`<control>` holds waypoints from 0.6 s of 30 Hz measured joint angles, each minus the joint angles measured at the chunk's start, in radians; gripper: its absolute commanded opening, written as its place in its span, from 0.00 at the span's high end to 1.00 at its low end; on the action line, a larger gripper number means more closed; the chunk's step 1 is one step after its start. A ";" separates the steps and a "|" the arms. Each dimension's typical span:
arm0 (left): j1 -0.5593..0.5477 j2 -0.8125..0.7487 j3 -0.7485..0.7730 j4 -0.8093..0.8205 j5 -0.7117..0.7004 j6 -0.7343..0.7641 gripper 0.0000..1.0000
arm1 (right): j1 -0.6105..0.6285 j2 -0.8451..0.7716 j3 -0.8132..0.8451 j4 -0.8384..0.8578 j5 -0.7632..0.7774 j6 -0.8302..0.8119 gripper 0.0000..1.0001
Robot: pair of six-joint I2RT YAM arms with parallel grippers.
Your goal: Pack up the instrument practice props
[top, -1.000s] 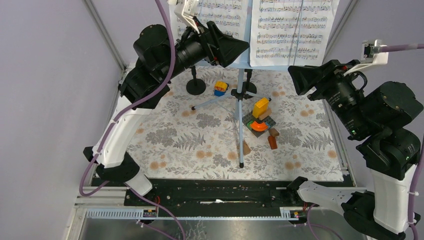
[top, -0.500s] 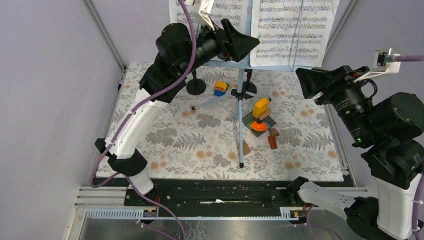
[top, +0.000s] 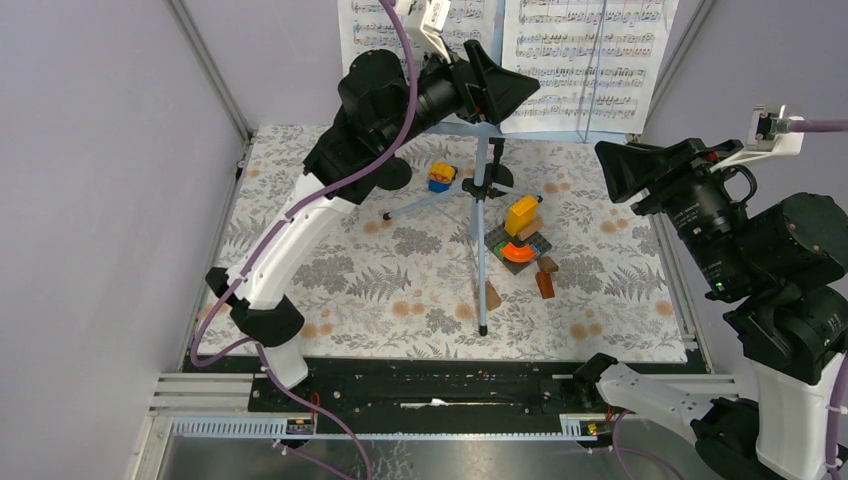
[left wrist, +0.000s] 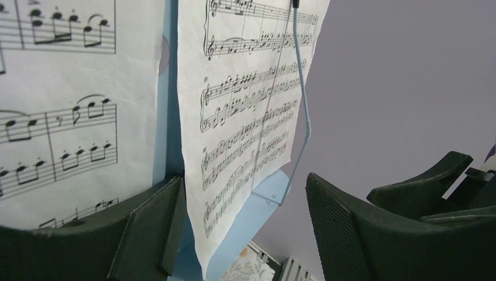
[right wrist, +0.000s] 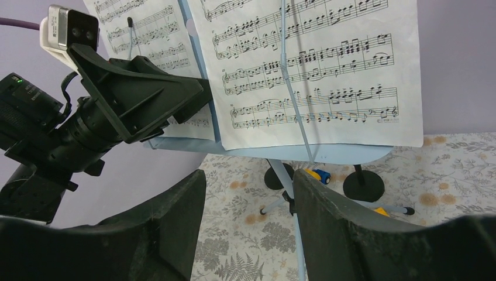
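The light-blue music rack [top: 481, 230] stands mid-table on tripod legs and holds two white sheet-music pages, left [top: 375, 30] and right [top: 585, 60]. My left gripper [top: 505, 90] is open at the rack's lower shelf. In the left wrist view [left wrist: 243, 187] the right page's lower corner [left wrist: 245, 146] hangs between the jaws, untouched. My right gripper [top: 625, 165] is open and empty, in the air right of the rack [right wrist: 327, 153]. Two black round-based mic holders [right wrist: 363, 186] [right wrist: 279, 177] stand behind the pole. No microphones show.
A stack of colourful toy blocks [top: 520, 235] sits right of the pole, and a yellow-blue block [top: 441, 176] lies behind it. Small brown blocks [top: 545, 280] [top: 492, 296] lie near the front tripod leg. Purple walls close in the floral mat [top: 400, 290].
My left arm has swung right and farther back, bringing its open jaws from the left page to the rack's middle. My right arm has drawn slightly right.
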 measured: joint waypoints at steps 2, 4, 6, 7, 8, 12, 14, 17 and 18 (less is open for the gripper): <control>-0.002 0.005 0.000 0.019 0.000 -0.003 0.26 | 0.000 -0.003 0.000 0.001 -0.004 -0.004 0.38; -0.004 0.010 -0.002 0.041 -0.001 -0.002 0.28 | 0.000 -0.004 0.000 0.001 -0.014 -0.008 0.40; -0.006 0.013 -0.011 0.067 -0.002 0.000 0.30 | 0.000 -0.003 -0.001 0.001 -0.036 -0.016 0.43; -0.008 0.015 -0.014 0.081 -0.002 0.004 0.31 | 0.000 -0.003 -0.002 0.002 -0.047 -0.019 0.44; -0.010 0.018 -0.017 0.096 -0.002 0.011 0.32 | 0.000 -0.003 -0.004 0.003 -0.063 -0.024 0.45; -0.020 0.032 -0.018 0.143 -0.015 0.049 0.34 | 0.000 0.009 -0.010 0.026 -0.074 -0.032 0.47; -0.025 0.038 -0.018 0.167 -0.022 0.071 0.36 | 0.000 0.024 -0.010 0.034 -0.064 -0.035 0.46; -0.027 0.047 -0.019 0.201 -0.025 0.096 0.47 | 0.000 0.064 0.006 0.040 -0.051 -0.037 0.45; -0.026 0.049 -0.019 0.214 -0.028 0.104 0.51 | 0.000 0.084 0.018 0.041 -0.046 -0.038 0.45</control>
